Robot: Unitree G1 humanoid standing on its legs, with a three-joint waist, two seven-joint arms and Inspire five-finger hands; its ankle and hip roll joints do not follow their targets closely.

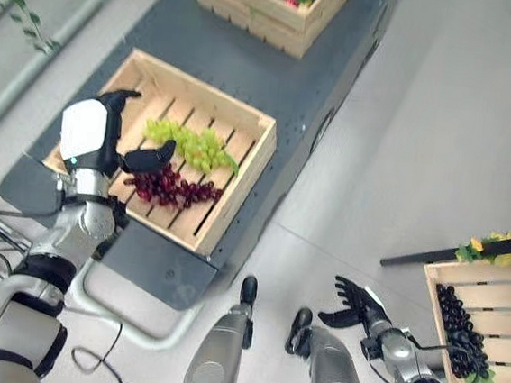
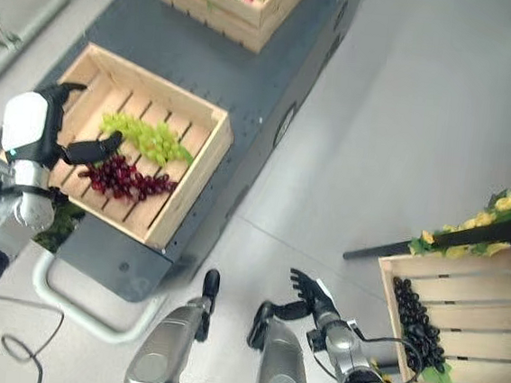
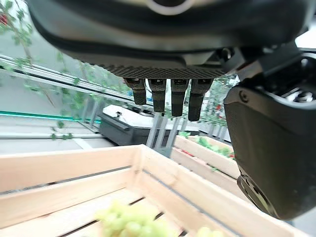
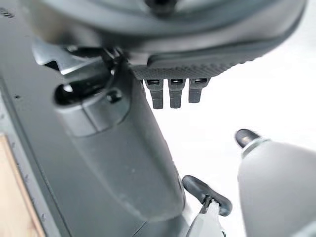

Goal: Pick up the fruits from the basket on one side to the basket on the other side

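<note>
- The green grapes (image 1: 190,144) lie inside the wooden crate (image 1: 245,168), on its slatted floor.
- The red grapes (image 1: 170,186) lie in the same wooden crate, touching the green grapes on the side nearer the robot.
- The left hand (image 1: 98,136) hangs over the wooden crate, well above the red grapes. Its fingers are spread apart and straight, its thumb points toward the grapes, and it holds nothing.
- In the left wrist view the green grapes (image 3: 133,224) sit low in the wooden crate (image 3: 74,170), under the fingertips (image 3: 170,101), not touching them.
- The wooden crate stands on a dark grey counter (image 1: 267,75).
- A second crate (image 1: 281,17) with red and green things in it stands on the same counter, on the far side of the wooden crate, well apart from it.
- The right hand (image 1: 357,308) is high over the floor (image 1: 425,126), well apart from the wooden crate, on the robot's right. Its fingers are spread apart and it holds nothing.
- A third crate (image 1: 498,310) stands on the robot's right, far from the wooden crate. Black grapes (image 1: 459,333) lie inside it, with leaves and yellow bits (image 1: 504,247) at its far edge.
</note>
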